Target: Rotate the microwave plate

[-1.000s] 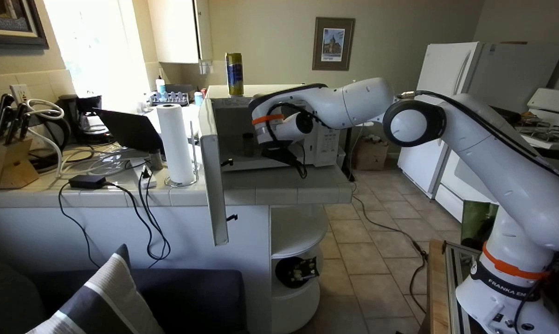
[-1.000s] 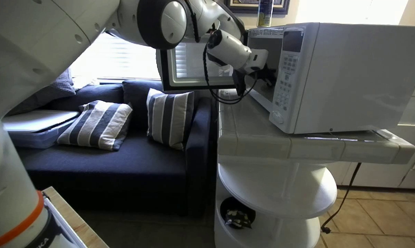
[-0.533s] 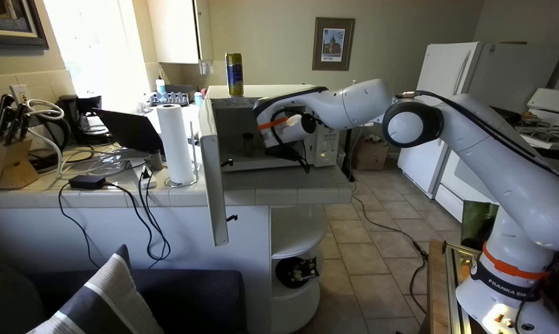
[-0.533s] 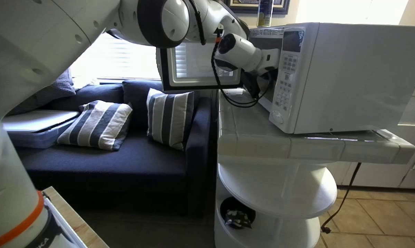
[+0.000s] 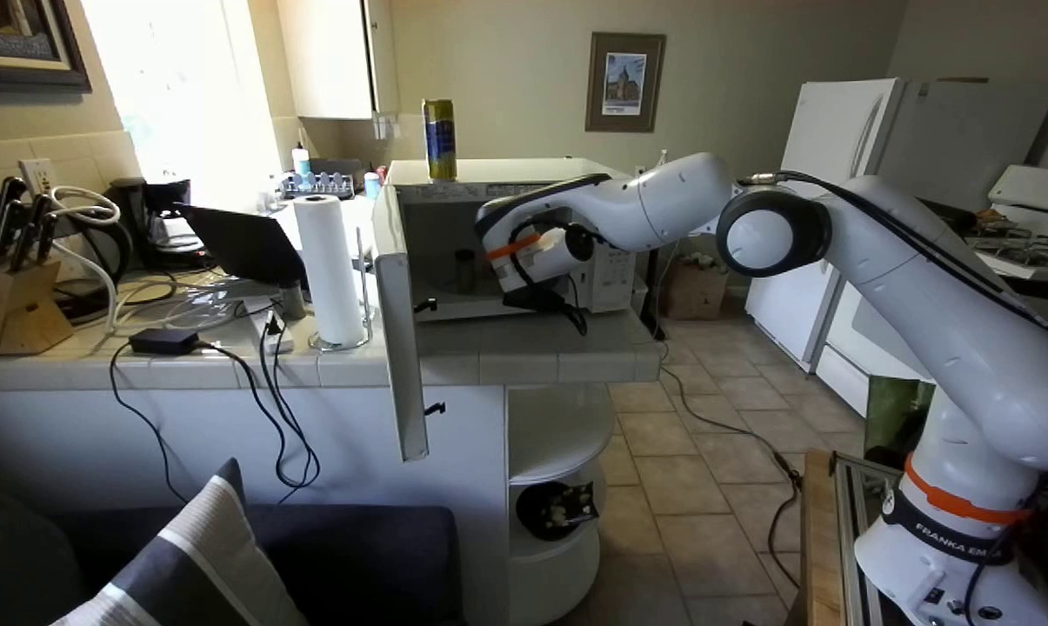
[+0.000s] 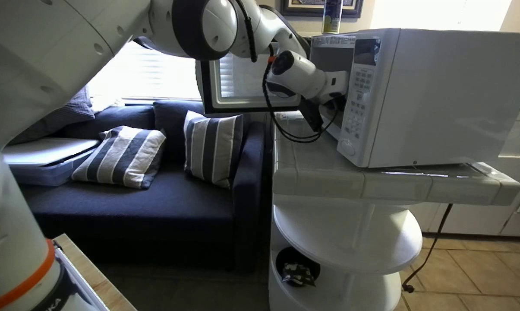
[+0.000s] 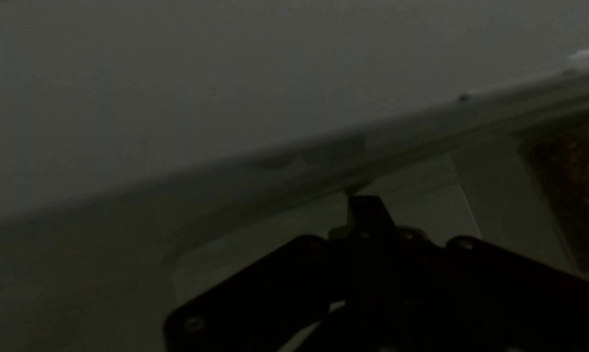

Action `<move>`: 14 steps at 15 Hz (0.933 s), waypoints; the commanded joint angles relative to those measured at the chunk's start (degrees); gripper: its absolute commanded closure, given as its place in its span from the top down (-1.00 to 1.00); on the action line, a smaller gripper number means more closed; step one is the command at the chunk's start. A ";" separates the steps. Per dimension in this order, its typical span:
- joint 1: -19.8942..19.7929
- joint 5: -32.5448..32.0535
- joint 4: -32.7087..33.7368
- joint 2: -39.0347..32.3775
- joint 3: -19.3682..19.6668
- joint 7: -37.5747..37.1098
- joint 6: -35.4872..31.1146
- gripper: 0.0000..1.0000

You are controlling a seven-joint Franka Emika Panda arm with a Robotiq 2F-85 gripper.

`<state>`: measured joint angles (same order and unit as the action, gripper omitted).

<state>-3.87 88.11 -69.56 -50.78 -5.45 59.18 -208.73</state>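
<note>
The white microwave [image 5: 508,169] stands on the tiled counter with its door [image 5: 397,330] swung wide; its side [image 6: 449,99] faces an exterior view. My arm's hand [image 5: 528,261] reaches into the cavity from the front, close to the control panel [image 6: 360,97]. In the dim wrist view my gripper [image 7: 365,205] is shut, its fingertips together with nothing visible between them. Pale surfaces of the cavity lie beyond the tips. The microwave plate cannot be made out in either exterior view. Darkness in the wrist view keeps me from telling its outline, or whether the tips touch it.
A tall can [image 5: 439,139] stands on top of the microwave. Inside the cavity, left of my hand, is a dark upright cylinder [image 5: 464,271]. A paper towel roll [image 5: 332,269] stands beyond the door. A looped cable [image 6: 300,139] hangs below my wrist.
My hand has shifted toward the control panel side and dropped slightly. The gripper's dark fingers, visible before the cavity a second ago, are now partly hidden behind the panel. Microwave and door have not moved.
</note>
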 commanded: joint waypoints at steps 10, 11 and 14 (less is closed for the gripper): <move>-0.22 1.65 -5.83 3.09 -2.54 0.80 1.91 -1.00; -0.35 2.06 -6.47 3.54 -2.90 0.98 1.99 -1.00; -0.50 2.42 -8.01 4.49 -3.68 1.18 2.06 -1.00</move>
<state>-3.82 88.42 -72.46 -48.69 -7.23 59.23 -208.73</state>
